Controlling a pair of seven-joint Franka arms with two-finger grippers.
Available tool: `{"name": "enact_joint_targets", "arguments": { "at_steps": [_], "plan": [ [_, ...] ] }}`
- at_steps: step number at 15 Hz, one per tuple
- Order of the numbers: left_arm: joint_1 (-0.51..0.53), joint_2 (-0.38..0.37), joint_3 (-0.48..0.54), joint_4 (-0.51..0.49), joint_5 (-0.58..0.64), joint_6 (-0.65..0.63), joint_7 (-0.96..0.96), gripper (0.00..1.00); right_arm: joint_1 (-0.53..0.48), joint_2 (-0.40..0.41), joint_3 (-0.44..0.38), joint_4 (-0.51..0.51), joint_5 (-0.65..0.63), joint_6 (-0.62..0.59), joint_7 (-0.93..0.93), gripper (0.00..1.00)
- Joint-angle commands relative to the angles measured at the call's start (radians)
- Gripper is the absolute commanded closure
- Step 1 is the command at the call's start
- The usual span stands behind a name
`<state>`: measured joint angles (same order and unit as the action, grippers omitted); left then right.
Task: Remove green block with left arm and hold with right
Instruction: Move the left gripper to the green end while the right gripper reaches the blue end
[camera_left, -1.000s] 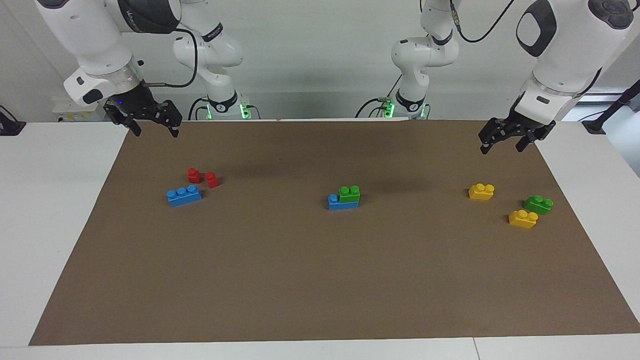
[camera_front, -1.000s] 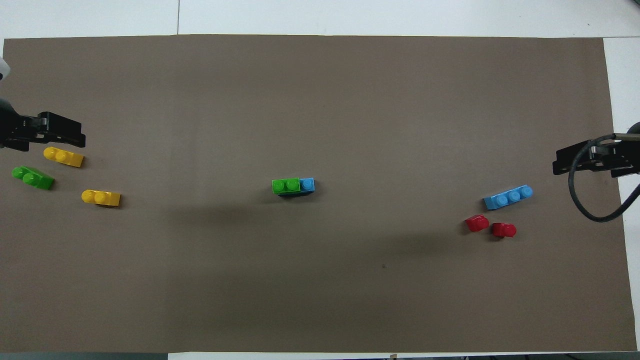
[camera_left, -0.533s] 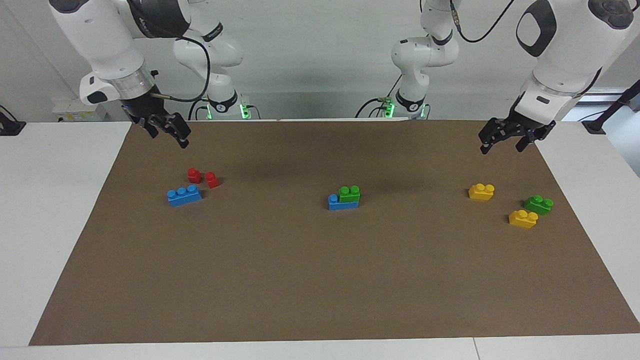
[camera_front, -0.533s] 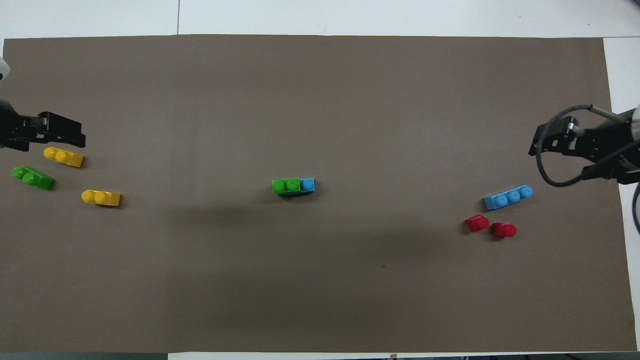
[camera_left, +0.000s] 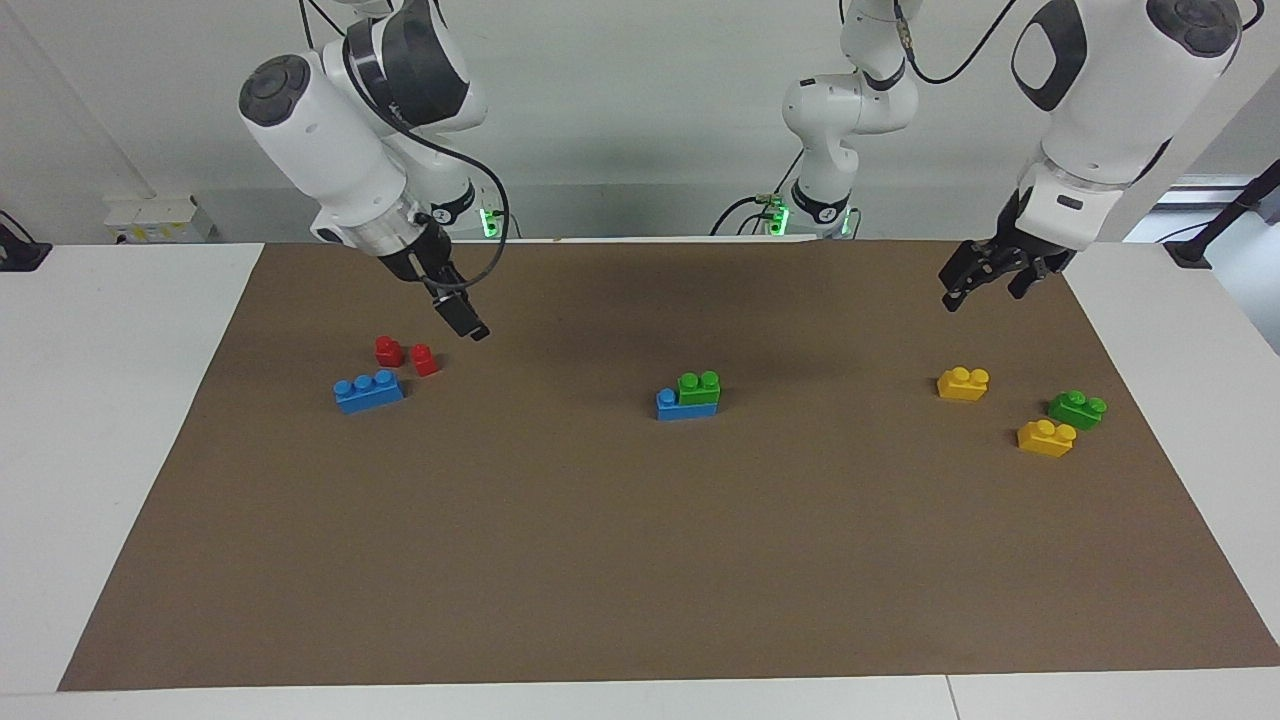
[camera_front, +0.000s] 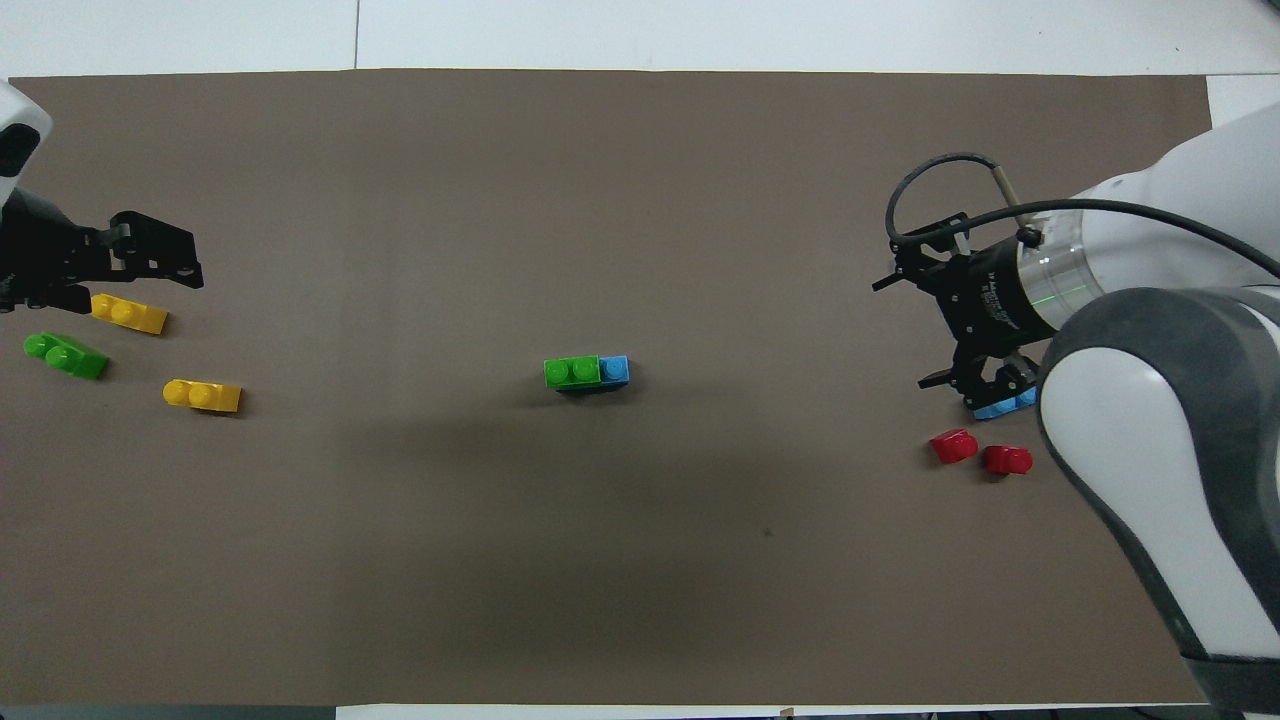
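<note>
The green block (camera_left: 699, 386) sits pressed on top of a blue brick (camera_left: 672, 406) at the middle of the brown mat; it also shows in the overhead view (camera_front: 571, 371), with the blue brick (camera_front: 614, 369) sticking out at one end. My right gripper (camera_left: 462, 315) is open and empty in the air, over the mat beside the red bricks; in the overhead view (camera_front: 900, 333) it partly covers the loose blue brick. My left gripper (camera_left: 982, 292) is open and empty, in the air near a yellow brick; it also shows in the overhead view (camera_front: 135, 282).
A second green brick (camera_left: 1077, 409) and two yellow bricks (camera_left: 963, 383) (camera_left: 1046, 437) lie toward the left arm's end. Two red bricks (camera_left: 388, 350) (camera_left: 424, 359) and a loose three-stud blue brick (camera_left: 368, 390) lie toward the right arm's end.
My right arm has swung in from the mat's corner toward the middle, turning its gripper, now beside the red bricks. My left gripper has shifted slightly inward. No brick has moved.
</note>
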<state>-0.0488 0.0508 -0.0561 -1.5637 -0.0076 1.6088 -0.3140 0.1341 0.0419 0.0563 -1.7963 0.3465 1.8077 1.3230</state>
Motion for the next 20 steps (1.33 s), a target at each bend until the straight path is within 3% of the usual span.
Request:
{"name": "enact_joint_targets", "arguments": {
  "at_steps": [1, 4, 10, 15, 20],
  "plan": [
    [-0.055, -0.055, 0.005, -0.081, -0.029, 0.02, -0.255, 0.0, 0.038, 0.027, -0.003, -0.064, 0.107, 0.088, 0.097, 0.01],
    [-0.158, -0.104, 0.005, -0.188, -0.042, 0.115, -0.611, 0.0, 0.064, 0.073, -0.003, -0.119, 0.27, 0.194, 0.143, 0.01],
    [-0.281, -0.15, 0.005, -0.308, -0.042, 0.255, -1.19, 0.0, 0.151, 0.134, -0.003, -0.17, 0.355, 0.358, 0.18, 0.01],
    [-0.38, -0.131, 0.005, -0.372, -0.042, 0.336, -1.528, 0.0, 0.206, 0.203, -0.003, -0.169, 0.391, 0.482, 0.18, 0.01],
    [-0.434, -0.06, 0.005, -0.392, -0.038, 0.416, -1.801, 0.0, 0.275, 0.268, -0.003, -0.163, 0.424, 0.593, 0.173, 0.01]
  ]
}}
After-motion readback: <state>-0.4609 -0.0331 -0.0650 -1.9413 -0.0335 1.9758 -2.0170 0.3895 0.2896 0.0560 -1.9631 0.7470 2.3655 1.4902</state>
